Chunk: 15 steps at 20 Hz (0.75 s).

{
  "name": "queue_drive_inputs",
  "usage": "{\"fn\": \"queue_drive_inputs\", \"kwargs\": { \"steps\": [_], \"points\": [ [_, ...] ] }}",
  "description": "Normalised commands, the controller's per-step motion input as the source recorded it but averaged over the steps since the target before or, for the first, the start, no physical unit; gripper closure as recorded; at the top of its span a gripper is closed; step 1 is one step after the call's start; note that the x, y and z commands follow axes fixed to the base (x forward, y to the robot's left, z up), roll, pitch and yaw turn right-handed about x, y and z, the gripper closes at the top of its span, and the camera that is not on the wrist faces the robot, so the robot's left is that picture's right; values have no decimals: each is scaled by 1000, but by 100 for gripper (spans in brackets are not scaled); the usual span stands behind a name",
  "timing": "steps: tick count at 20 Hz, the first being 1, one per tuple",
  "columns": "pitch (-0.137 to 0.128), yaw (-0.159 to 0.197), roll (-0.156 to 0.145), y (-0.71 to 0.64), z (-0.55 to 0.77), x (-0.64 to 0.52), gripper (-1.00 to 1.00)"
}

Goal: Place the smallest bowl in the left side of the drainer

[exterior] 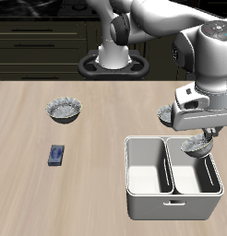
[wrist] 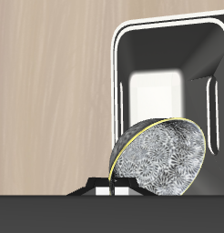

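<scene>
My gripper (exterior: pixel 200 138) is shut on the rim of the smallest bowl (exterior: pixel 193 145), a grey-blue speckled bowl that hangs tilted on edge. It is held just above the left side of the drainer (exterior: pixel 171 205), over that compartment's back wall. In the wrist view the bowl (wrist: pixel 164 159) fills the space in front of my gripper (wrist: pixel 109 187), with its speckled side showing. Beyond it is the light-grey drainer wall (wrist: pixel 123 55) and a deep empty compartment. The drainer's other compartment holds nothing.
A larger grey speckled bowl (exterior: pixel 65 111) stands on the wooden table farther back. Another speckled bowl (exterior: pixel 166 113) is partly hidden behind my gripper, just behind the drainer. A small blue object (exterior: pixel 56 154) lies nearer the table's front edge.
</scene>
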Motion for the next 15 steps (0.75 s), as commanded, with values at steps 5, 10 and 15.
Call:
{"fn": "queue_drive_inputs", "kwargs": {
  "steps": [5, 10, 15],
  "points": [
    [40, -31, -38, -168, -155, 69, -100],
    [2, -9, 17, -150, -24, 41, -100],
    [-15, -5, 3, -73, 101, -82, -100]
  ]
}}
